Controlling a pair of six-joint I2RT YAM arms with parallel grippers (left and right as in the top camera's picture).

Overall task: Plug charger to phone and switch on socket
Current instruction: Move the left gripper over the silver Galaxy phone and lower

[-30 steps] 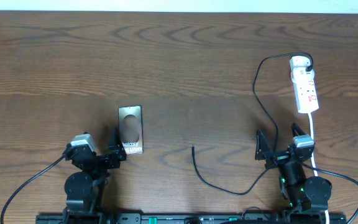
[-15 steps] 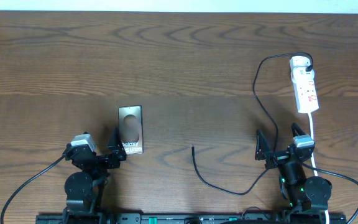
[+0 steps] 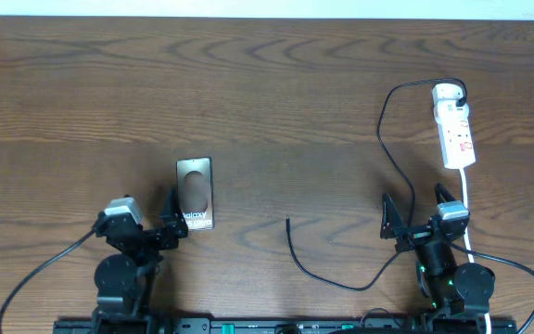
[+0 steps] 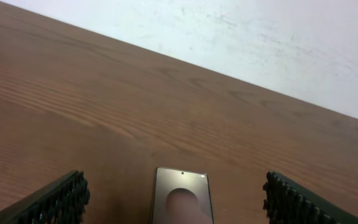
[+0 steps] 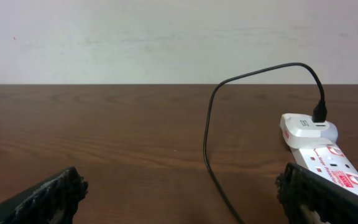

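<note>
The phone [image 3: 195,193] lies flat on the table at the left, bronze face up; it also shows between the open fingers in the left wrist view [image 4: 181,196]. My left gripper [image 3: 153,225] is open, just near of the phone. The black charger cable [image 3: 392,158] runs from the white plug on the socket strip [image 3: 455,125] down to a loose tip [image 3: 287,221] at mid-table. My right gripper [image 3: 417,211] is open, with the cable passing between its fingers in the right wrist view [image 5: 213,168]. The strip shows at the right in the right wrist view [image 5: 322,149].
The strip's white cord [image 3: 468,199] runs down the right side past my right arm. A white wall stands beyond the table's far edge [image 5: 166,84].
</note>
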